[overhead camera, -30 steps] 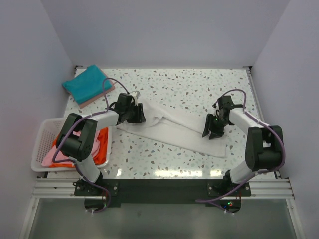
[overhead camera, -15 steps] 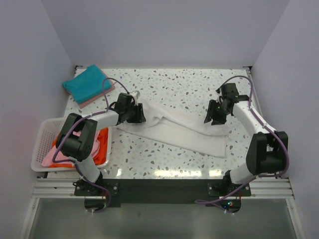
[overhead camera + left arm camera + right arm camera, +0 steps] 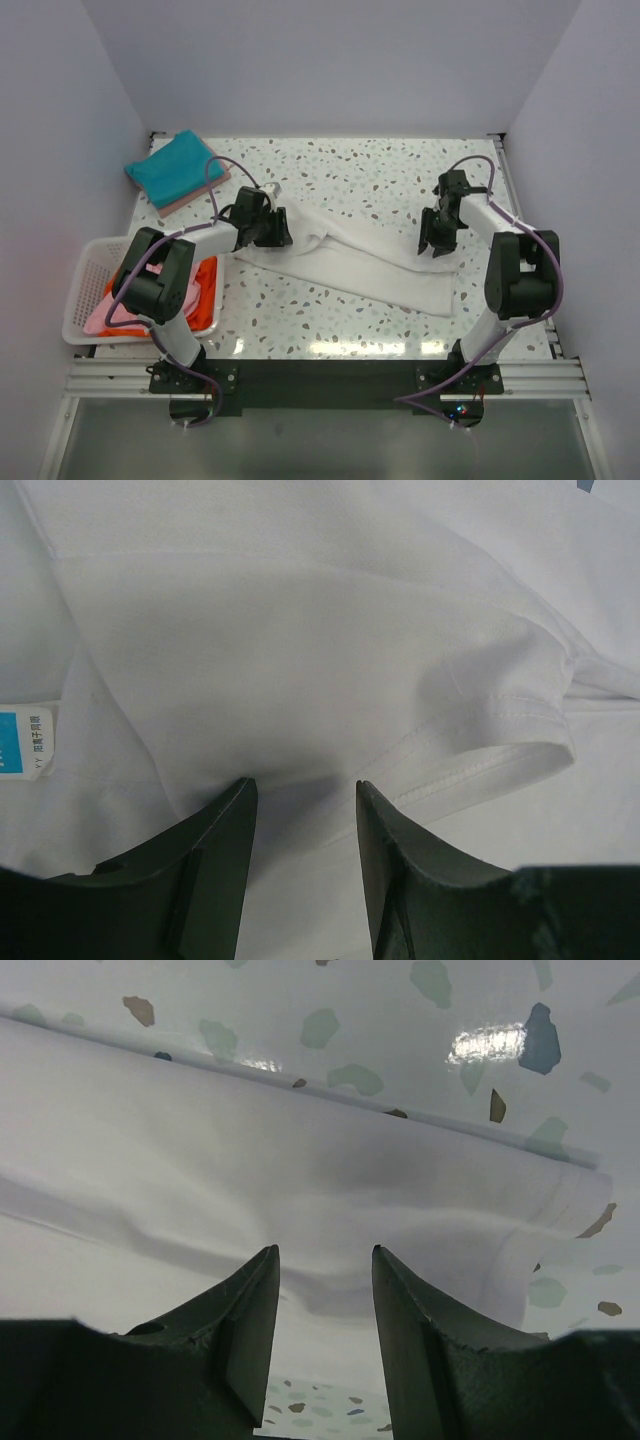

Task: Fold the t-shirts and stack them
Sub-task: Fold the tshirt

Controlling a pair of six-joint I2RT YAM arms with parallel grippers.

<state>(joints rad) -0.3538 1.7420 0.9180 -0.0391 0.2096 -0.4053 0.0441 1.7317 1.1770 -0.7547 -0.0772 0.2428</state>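
Observation:
A white t-shirt (image 3: 360, 265) lies crumpled in a long band across the middle of the table. My left gripper (image 3: 278, 232) is low over its left end, jaws a little apart, with white cloth (image 3: 300, 630) and a hemmed sleeve edge under the gripper (image 3: 305, 785). My right gripper (image 3: 433, 245) is over the shirt's upper right edge, jaws apart and empty above the cloth (image 3: 250, 1160), as the right wrist view shows (image 3: 325, 1250). A folded teal t-shirt (image 3: 172, 168) lies on a pink one at the back left. Orange (image 3: 205, 295) and pink (image 3: 105, 318) shirts lie in the basket.
The white lattice basket (image 3: 85, 270) stands at the table's left edge beside the left arm. A blue and white label (image 3: 20, 740) shows on the white shirt. Bare speckled tabletop (image 3: 350, 1020) lies just beyond the shirt's edge. Walls close the table in at back and sides.
My right gripper has moved from the shirt's lower right part up towards the back, to its upper right edge. The left gripper and the shirt have barely moved.

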